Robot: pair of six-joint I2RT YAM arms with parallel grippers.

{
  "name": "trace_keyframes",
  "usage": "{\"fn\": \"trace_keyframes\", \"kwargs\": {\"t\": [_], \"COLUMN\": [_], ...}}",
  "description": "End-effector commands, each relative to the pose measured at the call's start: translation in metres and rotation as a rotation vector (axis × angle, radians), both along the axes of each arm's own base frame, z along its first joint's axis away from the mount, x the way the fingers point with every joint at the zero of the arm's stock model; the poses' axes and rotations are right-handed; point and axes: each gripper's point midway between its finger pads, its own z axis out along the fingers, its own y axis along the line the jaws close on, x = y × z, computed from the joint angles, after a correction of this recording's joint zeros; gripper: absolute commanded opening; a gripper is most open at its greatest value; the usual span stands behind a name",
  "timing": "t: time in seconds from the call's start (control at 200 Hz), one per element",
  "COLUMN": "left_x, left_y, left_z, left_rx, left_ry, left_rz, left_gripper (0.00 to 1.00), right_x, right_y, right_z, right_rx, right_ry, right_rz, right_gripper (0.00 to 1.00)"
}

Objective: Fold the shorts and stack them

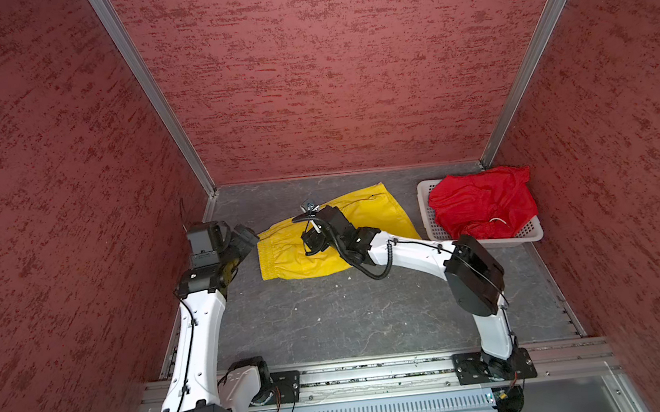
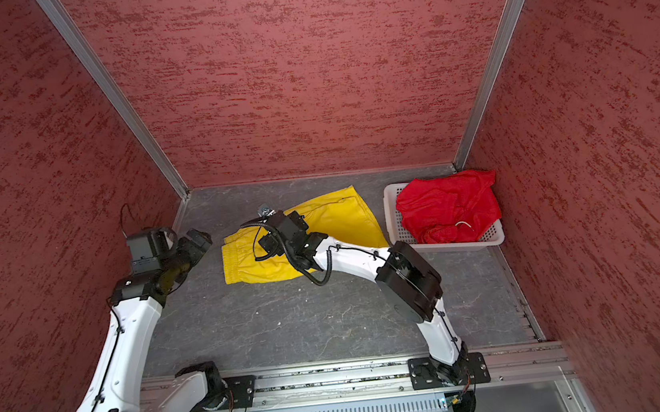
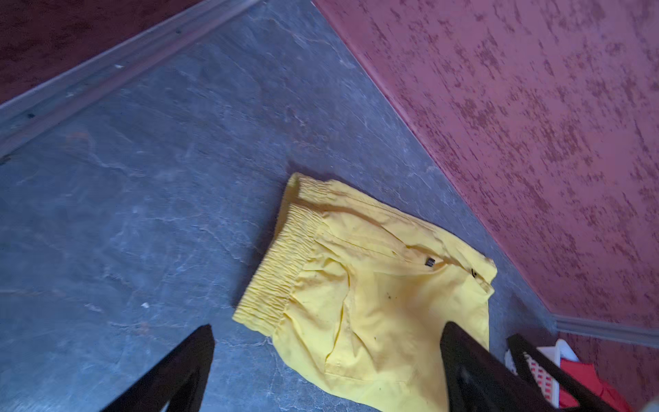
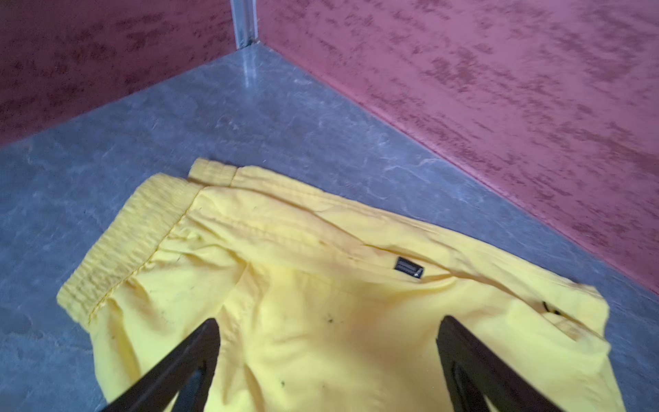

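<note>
Yellow shorts (image 1: 283, 258) are laid folded far-centre, red shorts (image 1: 482, 199) heaped in the basket (image 1: 427, 213) far right, left gripper (image 3: 328, 325) and right gripper (image 4: 328, 321) held wide open and empty (basket may be dragged if red cloth snags its rim).

The yellow shorts (image 1: 383, 210) are a plain bright yellow, flecked with a few small dark specks and carrying one small black tag (image 4: 410, 266). The red shorts (image 1: 482, 203) are a solid bright red, with a whitish drawstring (image 1: 496, 221) showing against them. The basket (image 1: 430, 221) is white, its walls patterned with a regular grid of small holes. The table (image 1: 332, 319) is dark grey, marbled with thin pale veins. The walls (image 1: 326, 69) are dusty rose, streaked all over with darker red dashes. The frame posts (image 1: 149, 88) are silver. The left arm (image 1: 199, 333) and the right arm (image 1: 412, 250) are white with black joints.
</note>
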Motion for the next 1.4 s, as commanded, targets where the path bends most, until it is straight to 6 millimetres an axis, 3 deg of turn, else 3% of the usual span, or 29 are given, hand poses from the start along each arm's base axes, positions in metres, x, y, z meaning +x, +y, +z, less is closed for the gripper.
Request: {"fn": "trace_keyframes", "kwargs": {"t": [0.0,0.155,0.316,0.516,0.746,0.826,0.942,1.107,1.227,1.397], "left_x": [-0.016,-0.023,-0.03,-0.031,-0.032,-0.032,-0.032,-0.019,-0.007,0.017], "left_y": [0.01,0.012,0.017,0.014,0.012,0.012,0.01,-0.008,-0.024,-0.047], "left_z": [-0.014,-0.051,-0.079,-0.097,-0.104,-0.107,-0.116,-0.134,-0.139,-0.137], "left_rx": [-0.041,-0.148,-0.196,-0.231,-0.245,-0.244,-0.248,-0.343,-0.357,-0.373], "left_ry": [0.063,0.142,0.2,0.243,0.25,0.26,0.271,0.246,0.232,0.186], "left_rz": [0.033,0.038,0.063,0.065,0.065,0.064,0.066,0.015,-0.035,-0.09], "left_gripper": [1.0,1.0,1.0,1.0,0.99,1.0,1.0,1.0,0.99,0.99], "right_x": [-0.023,-0.061,-0.095,-0.105,-0.096,-0.09,-0.082,-0.074,-0.067,-0.067], "right_y": [0.055,0.11,0.14,0.144,0.134,0.128,0.121,0.115,0.107,0.094], "right_z": [0.018,-0.023,-0.063,-0.119,-0.155,-0.164,-0.171,-0.163,-0.148,-0.125], "right_rx": [0.035,0.003,-0.047,-0.121,-0.129,-0.115,-0.061,0.136,0.31,0.502], "right_ry": [-0.06,0.02,0.118,0.237,0.325,0.364,0.437,0.574,0.658,0.727], "right_rz": [0.16,0.33,0.439,0.441,0.39,0.364,0.339,0.345,0.354,0.405], "right_gripper": [0.97,0.97,0.98,0.98,0.96,0.87,0.48,0.27,0.03,0.0]}}
